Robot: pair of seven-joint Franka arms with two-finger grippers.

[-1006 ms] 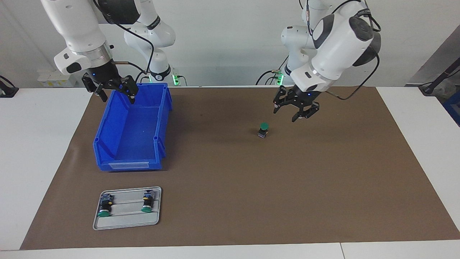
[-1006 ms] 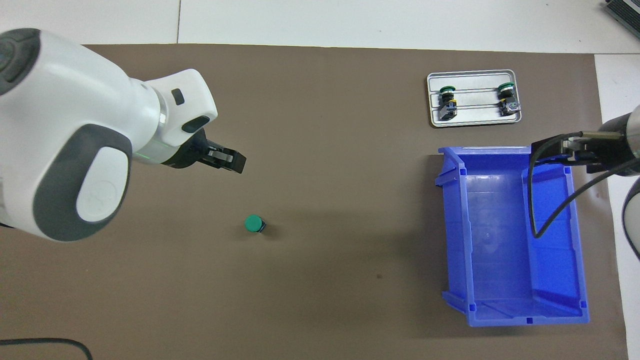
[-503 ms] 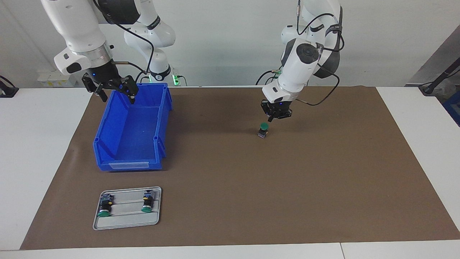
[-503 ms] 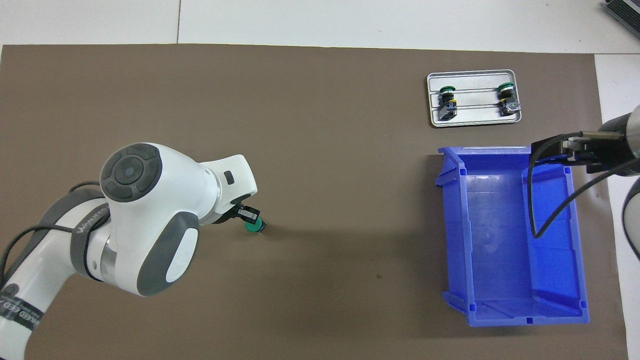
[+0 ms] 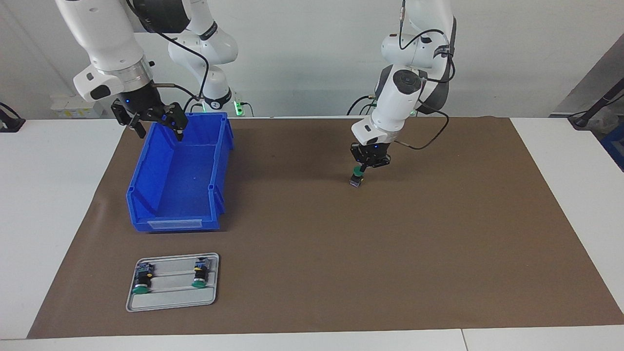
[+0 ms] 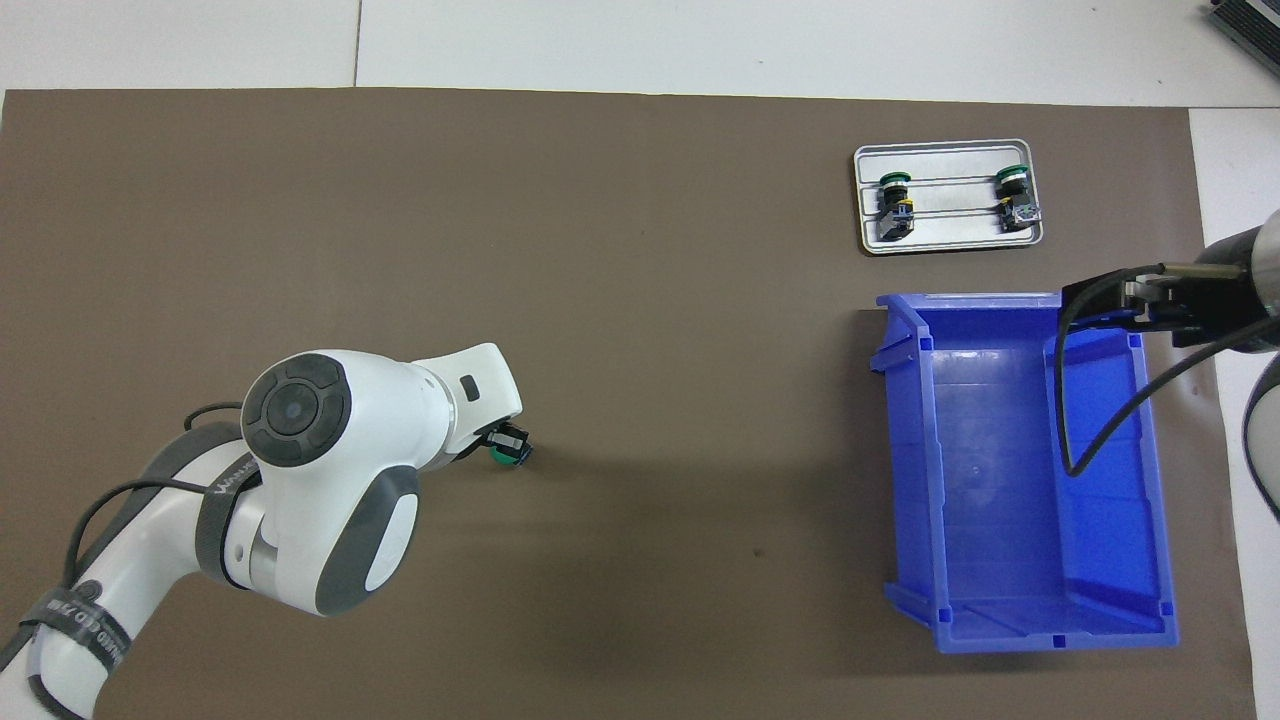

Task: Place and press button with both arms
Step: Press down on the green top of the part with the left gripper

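The brown paper mat (image 5: 341, 253) carries an open blue plastic bin (image 5: 178, 180). Over the bin's robot-side rim, the right gripper (image 5: 148, 119) waits with fingers spread. Mid-mat, the clenched left gripper (image 5: 363, 168) touches the upright green-capped button (image 5: 357, 176).

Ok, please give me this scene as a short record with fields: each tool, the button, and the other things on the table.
left tool: shut, tips down on the button's green cap
right tool: open, waits over the blue bin's rim
button: upright on the brown mat
blue bin: nothing seen inside
grey tray: holds two more buttons lying down
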